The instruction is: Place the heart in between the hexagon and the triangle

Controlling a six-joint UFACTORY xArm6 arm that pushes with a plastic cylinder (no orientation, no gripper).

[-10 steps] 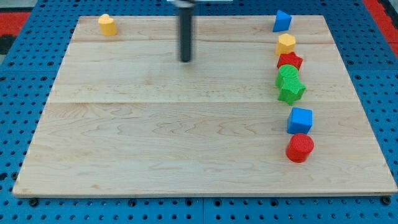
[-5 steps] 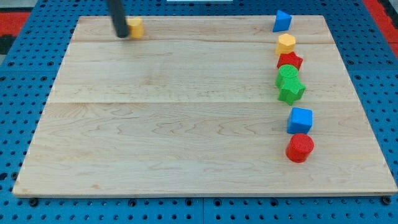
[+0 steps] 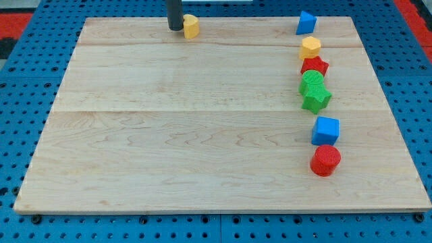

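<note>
The yellow heart (image 3: 192, 26) lies near the top edge of the wooden board (image 3: 169, 135), left of centre. My tip (image 3: 175, 28) stands just to the heart's left, touching or nearly touching it. The yellow hexagon (image 3: 310, 47) sits at the view's upper right. The blue triangle (image 3: 306, 23) is just above the hexagon, close to the board's top edge. A small gap separates these two blocks.
Below the hexagon runs a column of blocks down the right side: a red star (image 3: 314, 66), a green round block (image 3: 312, 81), a green star (image 3: 316, 98), a blue cube (image 3: 326, 129) and a red cylinder (image 3: 325, 160).
My tip went from the upper middle to the heart's left side, then pushed it rightward along the top edge. The heart has moved from the top left corner toward the centre.
</note>
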